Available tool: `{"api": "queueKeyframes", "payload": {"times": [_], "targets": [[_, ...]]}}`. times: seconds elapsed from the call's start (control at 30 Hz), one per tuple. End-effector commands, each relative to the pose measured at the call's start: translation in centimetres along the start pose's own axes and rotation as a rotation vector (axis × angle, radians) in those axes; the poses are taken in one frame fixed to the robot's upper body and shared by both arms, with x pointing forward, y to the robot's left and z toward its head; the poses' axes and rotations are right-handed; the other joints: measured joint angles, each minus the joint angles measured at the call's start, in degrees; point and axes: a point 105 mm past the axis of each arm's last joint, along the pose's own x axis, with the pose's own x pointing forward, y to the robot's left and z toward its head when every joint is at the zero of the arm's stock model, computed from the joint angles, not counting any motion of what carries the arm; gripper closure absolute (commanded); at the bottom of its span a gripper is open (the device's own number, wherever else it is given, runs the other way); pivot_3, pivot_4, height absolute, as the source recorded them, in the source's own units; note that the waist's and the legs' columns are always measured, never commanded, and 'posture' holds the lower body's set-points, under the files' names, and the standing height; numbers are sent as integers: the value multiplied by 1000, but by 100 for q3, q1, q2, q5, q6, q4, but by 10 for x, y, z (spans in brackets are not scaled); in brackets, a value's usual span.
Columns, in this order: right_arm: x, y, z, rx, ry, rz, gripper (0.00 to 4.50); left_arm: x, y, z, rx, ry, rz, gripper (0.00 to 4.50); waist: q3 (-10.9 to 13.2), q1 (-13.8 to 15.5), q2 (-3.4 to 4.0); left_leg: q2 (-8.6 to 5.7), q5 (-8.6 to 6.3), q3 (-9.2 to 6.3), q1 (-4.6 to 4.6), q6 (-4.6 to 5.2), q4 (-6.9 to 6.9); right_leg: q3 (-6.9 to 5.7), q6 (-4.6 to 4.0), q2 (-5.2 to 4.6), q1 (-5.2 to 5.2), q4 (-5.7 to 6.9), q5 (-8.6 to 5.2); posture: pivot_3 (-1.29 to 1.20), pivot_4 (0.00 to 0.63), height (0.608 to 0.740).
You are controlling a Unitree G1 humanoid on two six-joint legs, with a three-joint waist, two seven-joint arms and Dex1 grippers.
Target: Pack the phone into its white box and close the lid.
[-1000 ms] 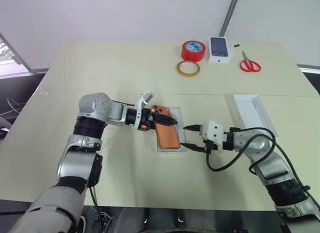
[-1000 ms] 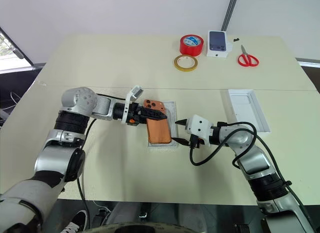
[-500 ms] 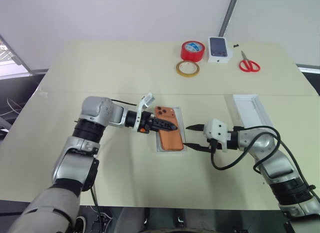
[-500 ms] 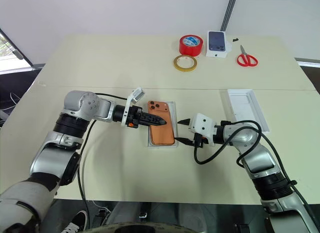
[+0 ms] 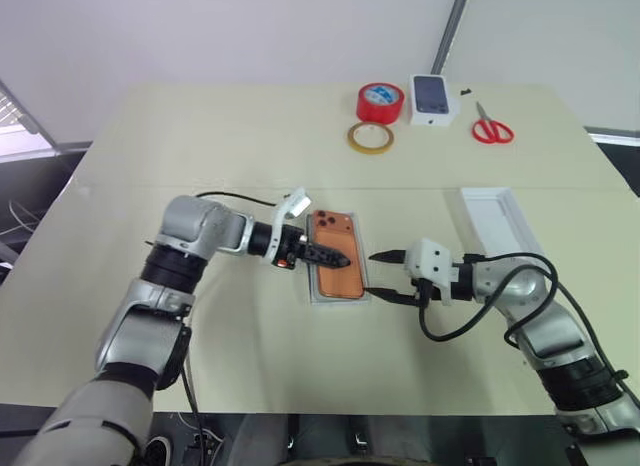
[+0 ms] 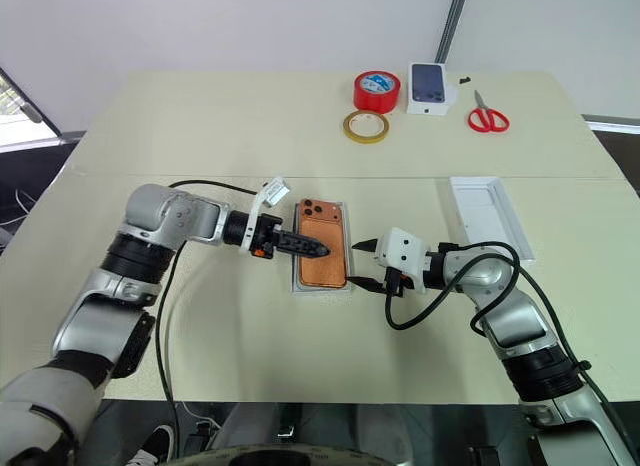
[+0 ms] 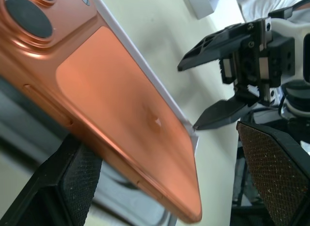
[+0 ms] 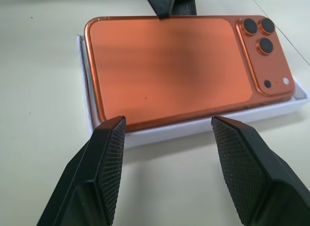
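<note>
The phone (image 6: 322, 252), tilted a second ago, is now lying flatter in the white box (image 6: 348, 286), so the left gripper (image 6: 305, 248), jaws apart, is steadying it while the right gripper (image 6: 364, 263), jaws apart, is bracing the box wall.

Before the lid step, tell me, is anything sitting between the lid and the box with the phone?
Nothing loose lies on the table between them. The right gripper and its arm hang over that stretch, between the lid and the box holding the phone.
</note>
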Motion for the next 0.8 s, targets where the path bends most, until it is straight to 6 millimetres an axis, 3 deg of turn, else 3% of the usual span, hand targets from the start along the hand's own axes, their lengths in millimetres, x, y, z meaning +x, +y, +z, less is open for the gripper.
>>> {"api": "queueKeyframes", "payload": {"times": [0.03, 0.17, 0.53, 0.7, 0.77, 0.8], "targets": [[-2, -5, 8, -34, -24, -24, 1541, -6, 8, -4, -24, 13, 46, 35, 0, 3, 0, 0, 0, 0, 1, 0, 0, 0, 0, 0, 0, 2, 0, 0, 150, 740], [0, -6, 8, -32, -27, -23, 1541, -13, 3, 6, -5, -5, 45, 35, 0, 5, 0, 0, 0, 0, 0, 1, 2, 0, 0, 0, 0, 3, 0, 0, 150, 740], [0, -8, 5, -39, -20, -26, 1541, -44, -6, 5, -46, -41, 34, 35, 1, 29, 0, 0, -1, 0, -3, 3, 6, 1, 0, 0, -5, 8, 0, 0, 150, 740], [0, -9, 6, -51, -19, -34, 1541, -54, -2, 24, 33, -200, 82, 35, 1, 30, -1, 0, -4, 0, -6, 6, 8, 1, 0, -1, -6, 6, 0, 0, 150, 740], [-2, -13, 6, -40, -24, -42, 1541, -62, 10, 32, 61, -282, 171, 35, 1, 22, -1, 0, -3, 0, -6, 5, 8, 1, 0, -1, -6, 6, 0, 0, 150, 740], [-3, -17, 5, -24, -23, -62, 1801, -66, 17, 32, 49, -299, 205, 565, 1, 11, -1, 0, -3, 1, -5, 5, 8, 1, 0, -1, -6, 7, 0, 0, 150, 740]]}}
